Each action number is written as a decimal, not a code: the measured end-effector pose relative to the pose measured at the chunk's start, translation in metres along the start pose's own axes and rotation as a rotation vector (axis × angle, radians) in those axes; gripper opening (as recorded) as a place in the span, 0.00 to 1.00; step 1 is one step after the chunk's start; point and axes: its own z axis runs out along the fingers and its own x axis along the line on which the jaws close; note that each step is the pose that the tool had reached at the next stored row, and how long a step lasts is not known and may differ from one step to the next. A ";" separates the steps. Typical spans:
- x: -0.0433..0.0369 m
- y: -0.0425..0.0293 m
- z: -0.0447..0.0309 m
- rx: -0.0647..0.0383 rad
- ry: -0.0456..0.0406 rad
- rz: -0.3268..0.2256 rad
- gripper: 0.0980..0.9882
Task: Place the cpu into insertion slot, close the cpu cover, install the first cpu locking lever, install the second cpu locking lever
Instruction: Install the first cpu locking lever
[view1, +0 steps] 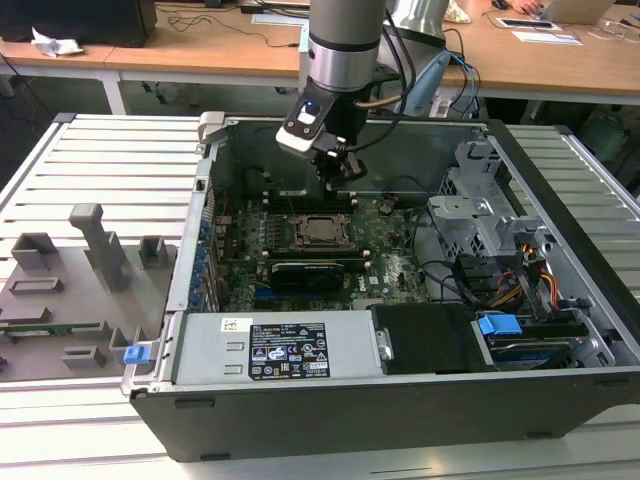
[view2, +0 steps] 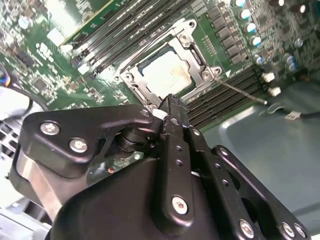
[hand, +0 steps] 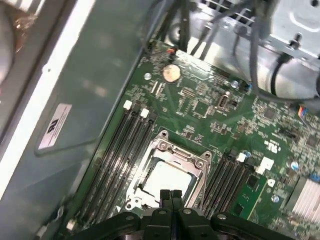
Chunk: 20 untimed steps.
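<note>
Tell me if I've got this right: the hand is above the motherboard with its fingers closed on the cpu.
Not quite. The hand is above the motherboard with its fingers closed, but on nothing. The cpu lies seated in the middle of the board, framed by the cpu cover, as both wrist views show.

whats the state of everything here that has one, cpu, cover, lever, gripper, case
cpu: seated in the insertion slot, metal face up
cpu cover: down over the cpu
locking lever: thin rod angled out from the slot's corner, looks unlatched
gripper: shut, holding nothing, above the slot's edge
computer case: open, board exposed
</note>
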 end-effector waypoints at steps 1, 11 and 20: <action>0.0000 0.0000 0.0000 0.000 0.0004 -0.026 0.01; 0.0000 0.0000 0.0000 0.005 0.0043 -0.281 0.01; 0.0001 0.0001 -0.0076 0.006 0.0052 -0.374 0.01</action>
